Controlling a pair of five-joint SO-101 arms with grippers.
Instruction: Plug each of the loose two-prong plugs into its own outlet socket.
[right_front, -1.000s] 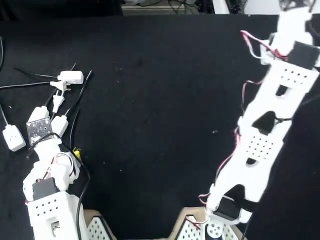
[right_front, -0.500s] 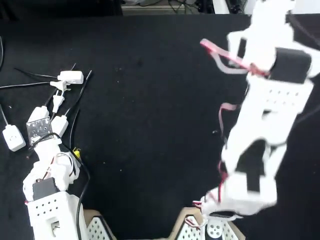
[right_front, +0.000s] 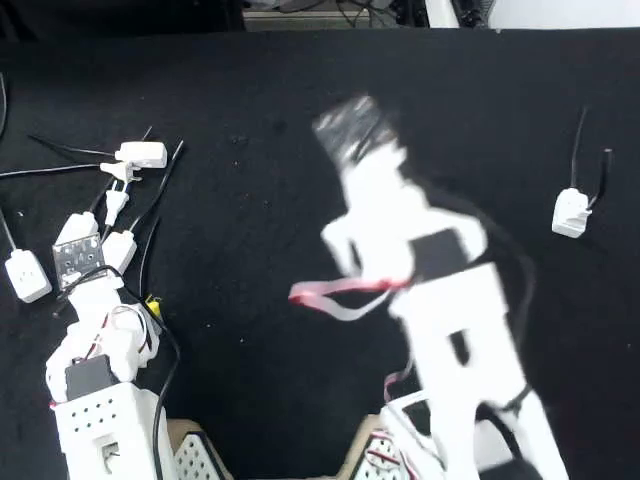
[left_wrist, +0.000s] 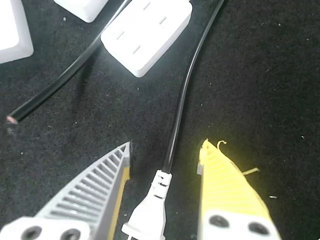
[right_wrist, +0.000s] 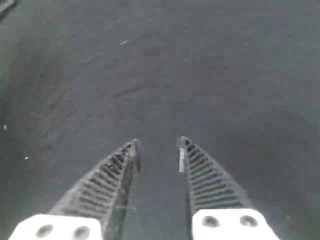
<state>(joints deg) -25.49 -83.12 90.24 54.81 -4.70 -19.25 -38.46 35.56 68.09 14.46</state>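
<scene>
Mat (left_wrist: 260, 75): plug (left_wrist: 149, 216) within left end effector (left_wrist: 166, 145)

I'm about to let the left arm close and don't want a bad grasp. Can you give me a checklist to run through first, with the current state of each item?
1. Left arm's jaws apart: ok, partly open.
2. Plug between them: ok, not yet gripped.
3. Prongs facing the socket block: not ok, the cable end points at it.
4. Socket block slots free: ok, nothing is plugged into the visible ones.
5. Black cable off the block's face: ok, it runs beside it.
6. Right arm's jaws out of the way: ok, open and empty over bare table.
</scene>
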